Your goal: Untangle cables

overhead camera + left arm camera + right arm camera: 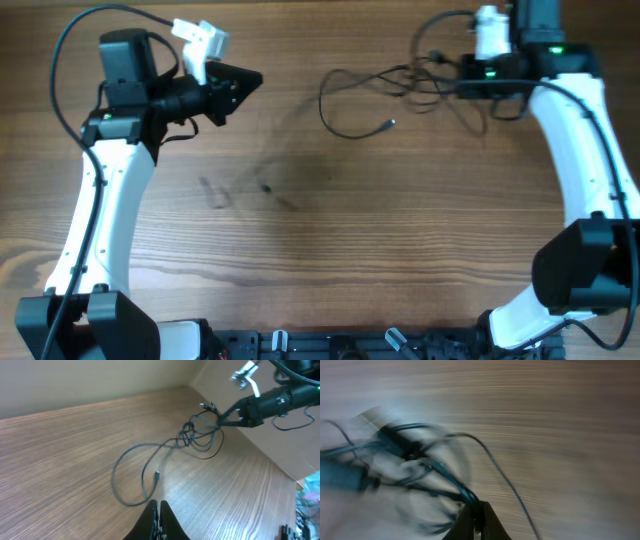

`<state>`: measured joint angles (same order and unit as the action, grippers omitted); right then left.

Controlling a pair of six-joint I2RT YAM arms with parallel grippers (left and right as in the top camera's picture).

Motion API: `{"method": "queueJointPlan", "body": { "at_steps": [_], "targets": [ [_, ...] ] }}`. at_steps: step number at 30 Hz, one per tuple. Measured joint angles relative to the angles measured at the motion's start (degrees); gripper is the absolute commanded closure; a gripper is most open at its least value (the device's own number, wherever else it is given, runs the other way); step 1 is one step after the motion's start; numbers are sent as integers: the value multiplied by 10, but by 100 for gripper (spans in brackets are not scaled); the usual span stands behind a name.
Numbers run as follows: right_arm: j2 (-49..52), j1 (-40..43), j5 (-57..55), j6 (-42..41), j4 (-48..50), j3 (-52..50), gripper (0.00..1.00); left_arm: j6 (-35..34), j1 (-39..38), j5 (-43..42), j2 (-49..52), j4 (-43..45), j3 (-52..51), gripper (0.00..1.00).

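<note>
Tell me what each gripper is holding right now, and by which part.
The right gripper pinches the cables at their knotted bunch, not the loose plug end. The left gripper is shut, holding nothing.

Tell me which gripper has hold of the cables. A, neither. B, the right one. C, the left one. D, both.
B: strands of the cables run into the shut tips of the right gripper, while the left gripper is shut on nothing and sits apart from them.
</note>
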<state>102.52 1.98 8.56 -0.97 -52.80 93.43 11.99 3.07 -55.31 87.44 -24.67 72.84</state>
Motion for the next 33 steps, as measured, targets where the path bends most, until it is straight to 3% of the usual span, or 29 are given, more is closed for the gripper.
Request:
{"method": "queueJointPlan", "body": {
  "at_steps": [2, 3, 5, 6, 8, 12, 15, 22, 25, 33],
  "targets": [
    [0, 23, -35, -10, -6, 0, 37, 0, 6, 2, 0, -3, 0, 96],
    [0, 26, -46, -11, -9, 0, 37, 0, 6, 2, 0, -6, 0, 96],
    [0, 25, -55, -14, -10, 0, 64, 0, 6, 1, 0, -9, 0, 96],
    [0, 21, -57, -12, -10, 0, 64, 0, 6, 1, 0, -10, 0, 96],
    [0, 18, -47, -9, -10, 0, 45, 0, 6, 1, 0, -17, 0, 96],
    [0, 18, -29, -5, -10, 0, 32, 0, 2, -1, 0, -29, 0, 96],
    [0, 18, -28, -21, -14, 0, 28, 0, -9, -1, 0, -30, 0, 96],
    [8, 10, -47, -55, -11, 0, 27, 4, -51, 8, 0, -30, 0, 84],
    [42, -8, -61, -66, 9, 0, 27, 4, -79, 48, 0, -31, 0, 75],
    [138, -30, -109, -87, 91, 0, 27, -36, -125, 238, 0, -35, 0, 69]
  ]
}}
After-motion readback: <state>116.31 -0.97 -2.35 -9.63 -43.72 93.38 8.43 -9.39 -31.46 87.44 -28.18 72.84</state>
